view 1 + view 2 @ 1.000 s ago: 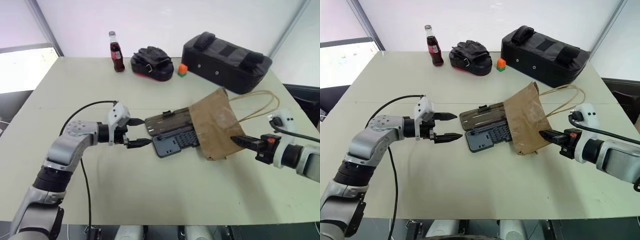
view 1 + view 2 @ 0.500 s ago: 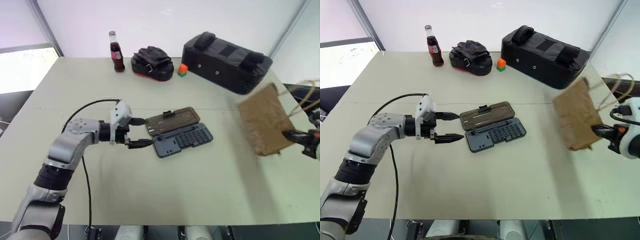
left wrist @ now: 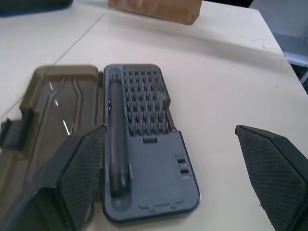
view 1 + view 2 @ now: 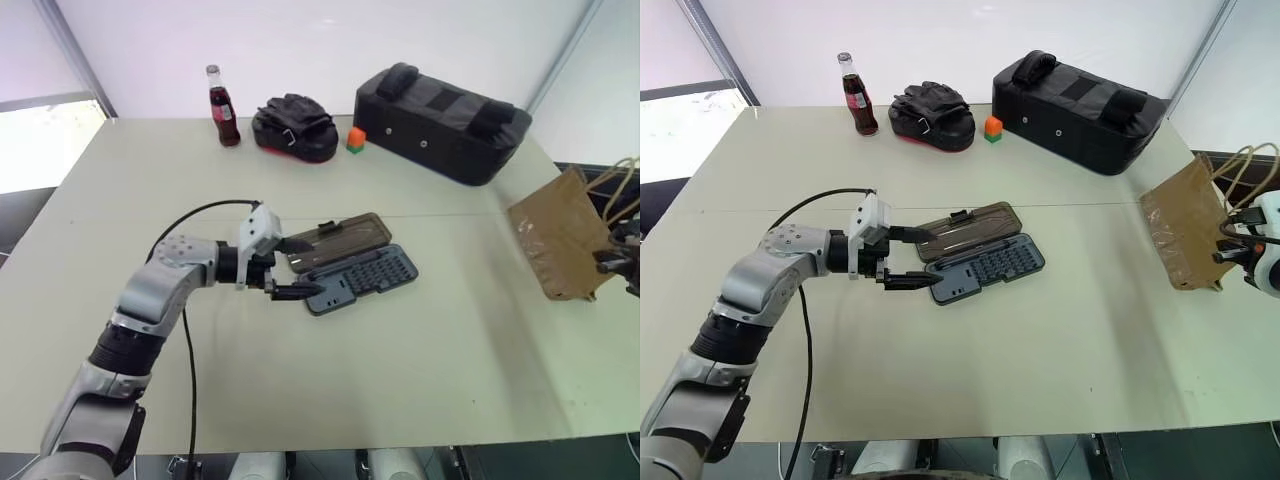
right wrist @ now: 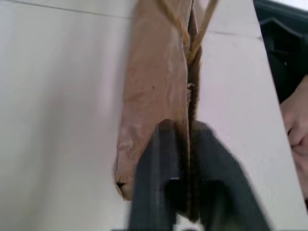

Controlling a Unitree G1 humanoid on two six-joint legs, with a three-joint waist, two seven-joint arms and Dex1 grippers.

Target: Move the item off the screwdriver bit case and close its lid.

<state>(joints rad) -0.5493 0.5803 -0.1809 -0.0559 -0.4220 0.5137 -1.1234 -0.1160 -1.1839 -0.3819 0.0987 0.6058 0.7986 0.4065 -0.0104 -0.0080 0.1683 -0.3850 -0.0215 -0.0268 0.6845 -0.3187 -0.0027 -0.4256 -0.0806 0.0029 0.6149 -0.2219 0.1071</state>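
Step 1 done: paper bag [image 4: 1185, 232] off bit case [image 4: 975, 258], now at table [image 4: 1040, 380] far right edge, bag edge between my R gripper [image 5: 185, 144] fingers; can't tell if clamped or let go. Left to do: lid [image 4: 970, 229] lies flat open. L gripper [image 4: 923, 258] spread wide, just beside case's near end, lid by upper finger.

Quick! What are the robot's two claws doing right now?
Left claw: open, empty, at the open bit case.
Right claw: around the paper bag's edge; can't tell if it grips.
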